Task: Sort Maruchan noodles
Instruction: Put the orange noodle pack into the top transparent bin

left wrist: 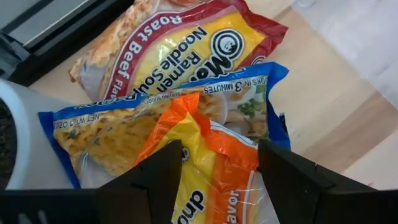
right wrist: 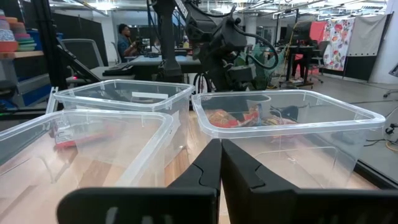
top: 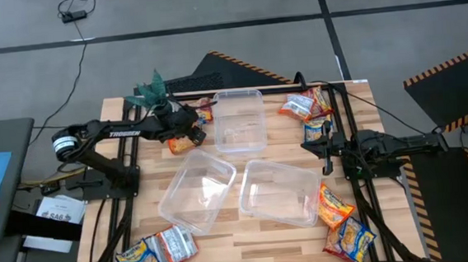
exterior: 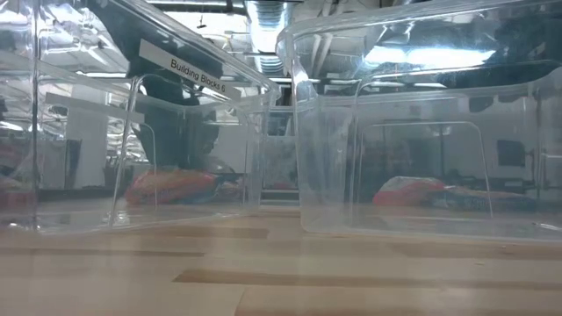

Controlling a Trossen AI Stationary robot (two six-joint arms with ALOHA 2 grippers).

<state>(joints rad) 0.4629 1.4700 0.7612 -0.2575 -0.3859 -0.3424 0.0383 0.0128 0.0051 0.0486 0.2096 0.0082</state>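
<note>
Because three clear tubs [top: 239,118] sit empty mid-tabletop, the noodle packets [top: 308,108] lie unsorted around the edges. Left hand [left wrist: 217,168], fingers spread, straddles an orange packet [left wrist: 205,168] atop the far-left pile; right hand [right wrist: 221,165], pressed together, waits at the right edge.

Your two arms: dark, slender, jointed

Your left arm [top: 123,132] is black with white "TROSSEN" lettering along its link and a white-and-grey ring behind that, far from the pincer; your right arm [top: 392,146] is matte black, its fingers [right wrist: 205,171] flat, angular wedges.
</note>
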